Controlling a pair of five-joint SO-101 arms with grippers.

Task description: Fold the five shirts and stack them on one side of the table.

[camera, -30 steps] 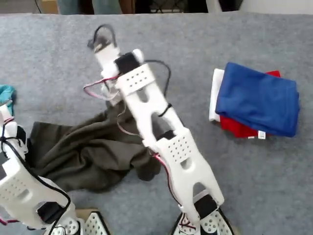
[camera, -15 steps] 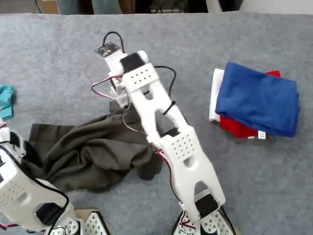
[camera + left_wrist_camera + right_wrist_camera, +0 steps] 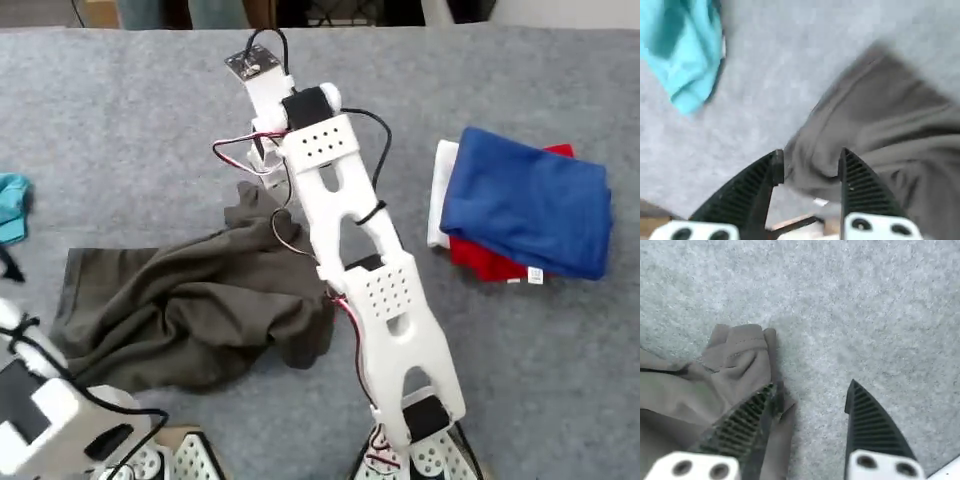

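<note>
On the grey, felt-like table cover (image 3: 520, 380), a dark olive shirt (image 3: 190, 315) is seen lying crumpled in soft, heavy folds towards the left side. Its left edge is spread flat to a square corner, and a small rumpled flap points away from the arm bases. At the left edge, part of a bunched teal shirt (image 3: 12, 205) is shown. Well apart on the right, a smooth folded blue shirt (image 3: 525, 205) is stacked on a red shirt (image 3: 480, 262), with a white shirt (image 3: 440, 195) lying under them. The right gripper (image 3: 812, 385) is held partly open with nothing grasped, one ribbed black jaw set at the edge of the olive flap and the other over bare cover. The left gripper (image 3: 811, 152) is also parted and empty, with olive cloth seen beyond it. Compared with a second ago, the white perforated right arm (image 3: 385, 290) has been swung farther from the bases and rightwards, so the flap is uncovered. The left arm (image 3: 40, 410) has been drawn back to the near left corner.
</note>
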